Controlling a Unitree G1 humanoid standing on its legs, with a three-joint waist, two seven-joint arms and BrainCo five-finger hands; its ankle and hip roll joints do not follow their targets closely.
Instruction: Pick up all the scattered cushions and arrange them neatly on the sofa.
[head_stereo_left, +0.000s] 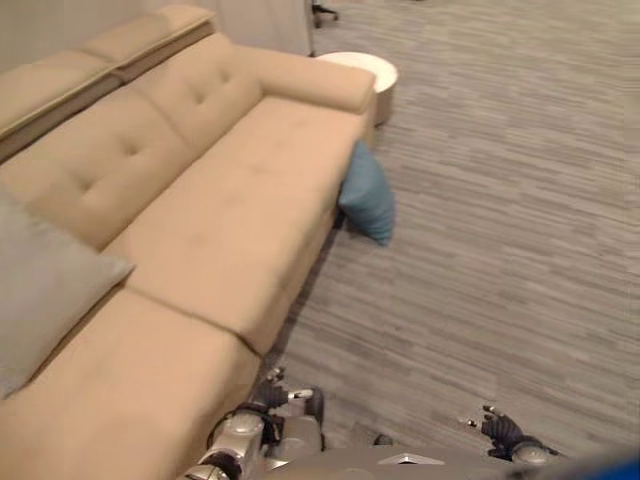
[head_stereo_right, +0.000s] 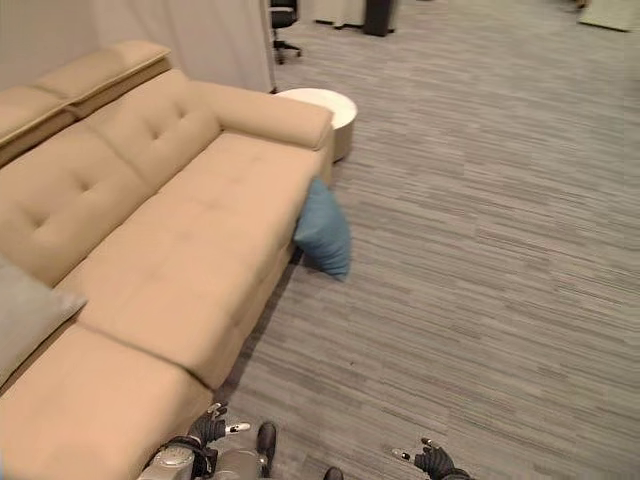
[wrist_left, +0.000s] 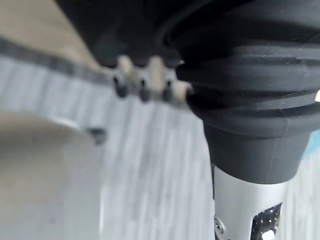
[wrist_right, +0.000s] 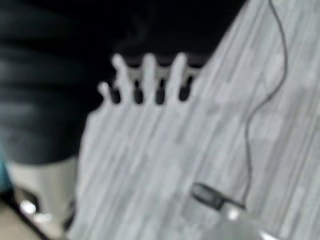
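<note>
light: soft, even | shadows: faint | wrist views: blurred, perhaps motion

I can read no text, label, number or sign anywhere in my views.

A round white table stood on the grey striped floor, just beside the far armrest. Behind it stood a pale partition. Farther back, a black office chair sat near a dark upright box, and a light mat lay at the far corner.
</note>
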